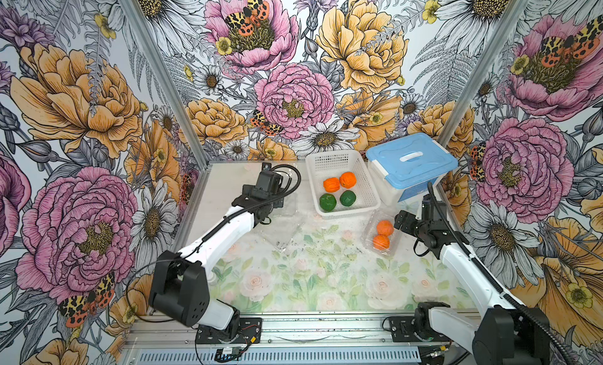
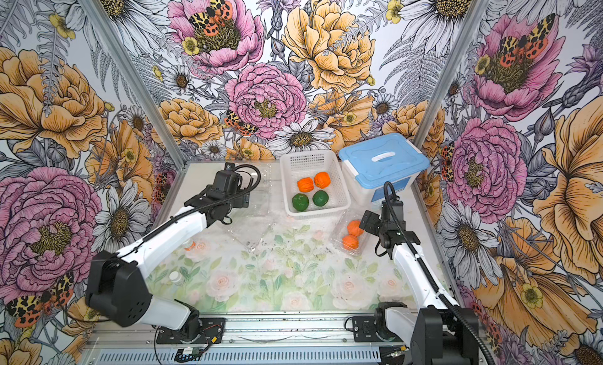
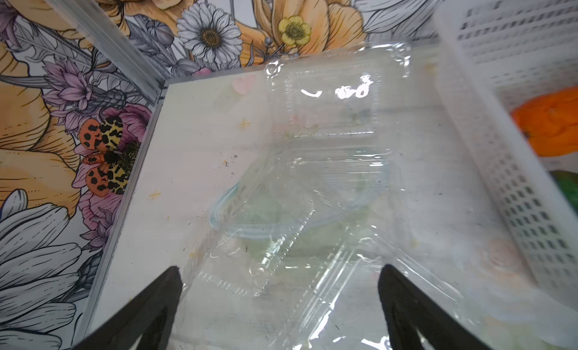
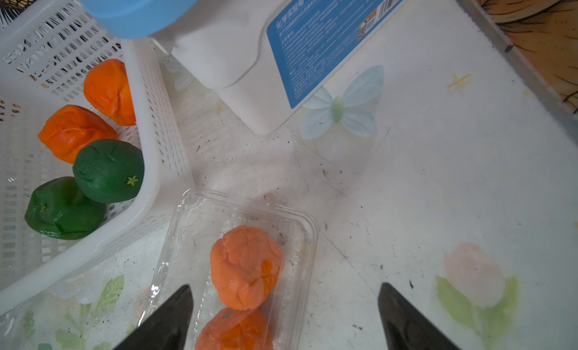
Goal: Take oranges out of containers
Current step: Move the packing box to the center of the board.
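Two bright oranges [image 1: 385,227] [image 4: 247,267] lie in a clear container [image 1: 368,239] [image 4: 300,226] at the right, hazy under its thin plastic. My right gripper [image 4: 284,287] [image 1: 398,221] hangs open just above it, one finger over the container, the other over bare table. Two orange [image 1: 331,184] and two green oranges [image 1: 327,202] sit in the white basket [image 1: 332,164]. My left gripper [image 3: 280,270] is open and holds nothing, well above an empty clear container [image 3: 281,214] [image 1: 284,231]. A second empty container [image 3: 337,107] lies beyond it.
A white tub with a blue lid [image 1: 411,161] stands at the back right, close behind my right wrist. The basket's wall [image 3: 500,164] runs beside my left gripper. The metal frame post [image 3: 137,76] and table edge are near on its other side. Two small bottles [image 2: 177,277] stand under the left arm.
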Controlling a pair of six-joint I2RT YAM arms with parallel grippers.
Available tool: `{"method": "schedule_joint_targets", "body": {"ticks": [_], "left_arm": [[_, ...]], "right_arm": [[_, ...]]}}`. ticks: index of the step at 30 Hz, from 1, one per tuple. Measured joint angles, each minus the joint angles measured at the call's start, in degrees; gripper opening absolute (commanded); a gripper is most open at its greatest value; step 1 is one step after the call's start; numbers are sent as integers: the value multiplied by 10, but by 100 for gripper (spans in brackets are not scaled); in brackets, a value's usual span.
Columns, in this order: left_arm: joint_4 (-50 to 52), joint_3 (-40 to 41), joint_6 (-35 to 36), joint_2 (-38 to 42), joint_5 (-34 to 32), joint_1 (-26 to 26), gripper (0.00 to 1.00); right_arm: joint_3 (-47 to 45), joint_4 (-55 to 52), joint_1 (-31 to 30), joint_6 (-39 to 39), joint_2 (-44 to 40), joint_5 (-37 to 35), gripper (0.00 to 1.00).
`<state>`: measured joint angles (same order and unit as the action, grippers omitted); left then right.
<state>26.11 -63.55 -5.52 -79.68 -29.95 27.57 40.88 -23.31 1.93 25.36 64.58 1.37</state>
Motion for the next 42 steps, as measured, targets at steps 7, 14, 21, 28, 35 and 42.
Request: {"method": "schedule_joint_targets", "body": {"ticks": [7,14,21,28,35,42], "left_arm": [[-103,144,15,127,-43,156,99],[-123,215,11,143,-50,223,99],[-159,219,-3,108,-47,228,99],[-188,217,-23,19,-45,270,99],[-193,202,-52,-23,-45,308,99],[-195,200,-80,-14,-46,311,99]], "right_arm": [[35,9,40,-10,89,0,88],[60,19,12,-15,146,-23,83],[14,25,-81,-16,118,-50,81],[-15,24,-157,21,78,-45,80],[-17,27,-261,67,78,-35,80],[-30,32,-376,125,63,-25,80]]}}
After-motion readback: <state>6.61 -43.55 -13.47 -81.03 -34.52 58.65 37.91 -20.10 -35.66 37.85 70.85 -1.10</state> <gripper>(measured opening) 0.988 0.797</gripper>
